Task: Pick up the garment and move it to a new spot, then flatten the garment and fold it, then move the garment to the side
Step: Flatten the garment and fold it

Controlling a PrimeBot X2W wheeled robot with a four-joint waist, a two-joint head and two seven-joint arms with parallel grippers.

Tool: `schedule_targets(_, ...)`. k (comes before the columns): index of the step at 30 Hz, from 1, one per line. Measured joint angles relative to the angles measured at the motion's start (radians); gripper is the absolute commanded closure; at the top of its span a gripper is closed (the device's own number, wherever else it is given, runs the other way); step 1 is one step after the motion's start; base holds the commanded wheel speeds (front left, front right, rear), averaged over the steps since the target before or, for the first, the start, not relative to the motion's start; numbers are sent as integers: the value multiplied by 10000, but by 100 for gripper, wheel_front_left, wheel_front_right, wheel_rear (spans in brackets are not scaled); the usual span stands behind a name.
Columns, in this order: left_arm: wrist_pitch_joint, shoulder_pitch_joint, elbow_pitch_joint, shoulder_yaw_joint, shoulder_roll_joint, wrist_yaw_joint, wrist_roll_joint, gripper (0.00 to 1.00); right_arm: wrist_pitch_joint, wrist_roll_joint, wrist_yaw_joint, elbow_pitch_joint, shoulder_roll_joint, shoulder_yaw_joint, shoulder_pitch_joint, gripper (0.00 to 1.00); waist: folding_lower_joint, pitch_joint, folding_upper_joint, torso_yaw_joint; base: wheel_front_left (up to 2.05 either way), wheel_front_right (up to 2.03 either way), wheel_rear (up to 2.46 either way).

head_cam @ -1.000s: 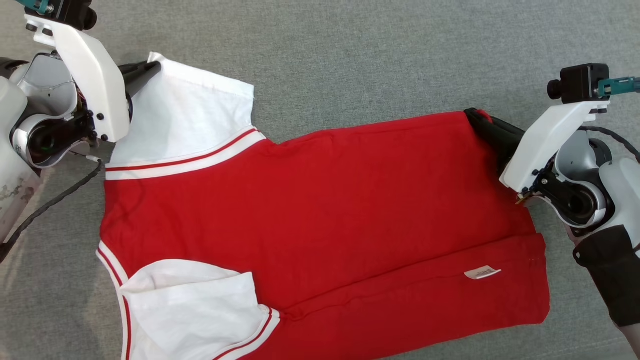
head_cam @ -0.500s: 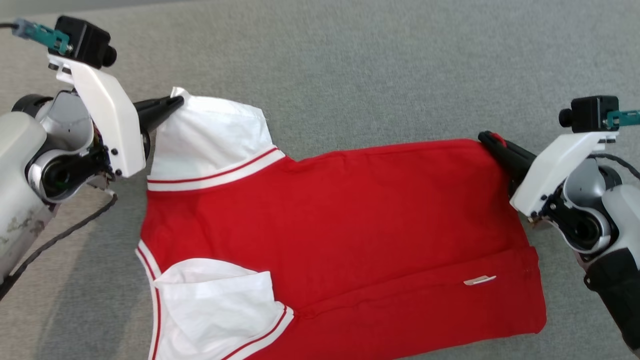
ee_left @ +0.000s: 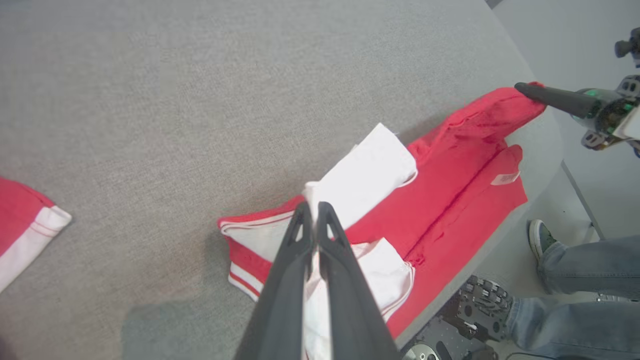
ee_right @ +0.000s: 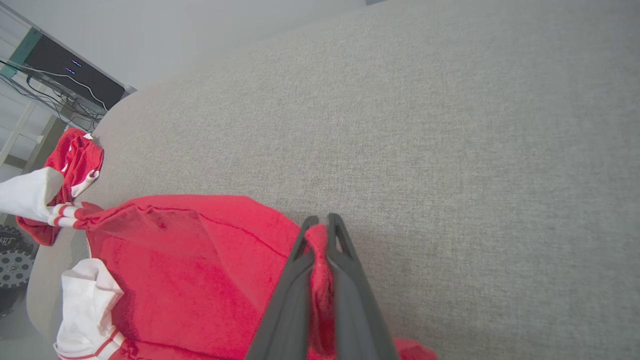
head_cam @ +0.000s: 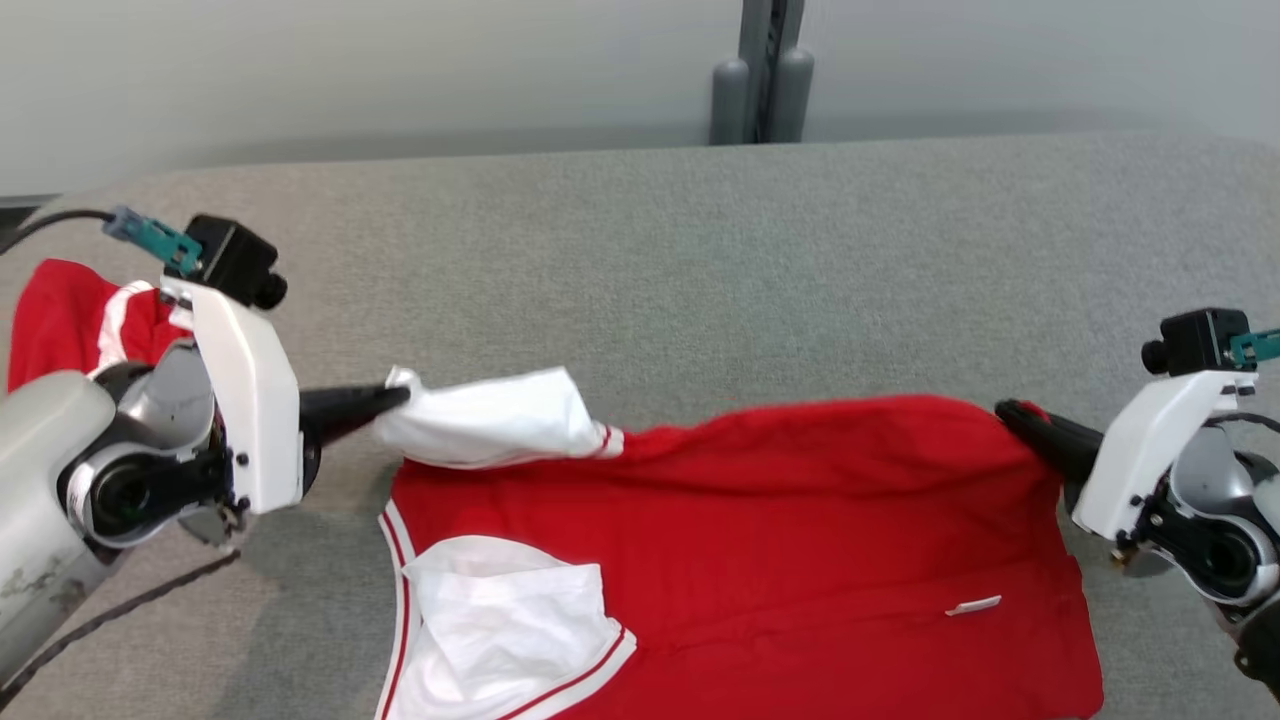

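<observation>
Head view: red shirt (head_cam: 780, 520) stretches lengthwise from left hand (head_cam: 395, 398), clamped on its white sleeve (head_cam: 500, 420), across to right hand (head_cam: 1008, 412), clamped on the hem corner (head_cam: 985, 412).

The grey fabric table (head_cam: 700, 250) carries the red garment (head_cam: 800, 540) between the left gripper (head_cam: 400, 398) and the right gripper (head_cam: 1005, 410). Another red-white garment (head_cam: 50, 320) lies behind the left gripper.

Grey fabric-covered table (head_cam: 700, 250), pale wall (head_cam: 300, 70)

The left hand (head_cam: 398, 397) and the right hand (head_cam: 1004, 409) have lifted the far edge of the shirt (head_cam: 800, 520) off the bench (head_cam: 700, 260), raising its white sleeve (head_cam: 500, 415), while the view has tilted up
</observation>
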Motion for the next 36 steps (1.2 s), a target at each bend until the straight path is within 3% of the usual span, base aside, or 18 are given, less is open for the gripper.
schedule_targets(12,1659,783,-1204,-211,581,125,-1116,100,1053,562,0,-631,-784,777,137,100,0,-490,0,274,0,0,0)
schedule_targets(24,2385,1315,-1626,-305,794,251,-1597,100,1672,815,0,-928,-1609,1707,-277,100,0,-293,0,306,0,0,0)
schedule_targets(36,2880,1364,-2044,-328,876,426,-1931,100,2002,1208,0,-1131,-2010,2587,-611,100,0,-235,0,247,0,0,0)
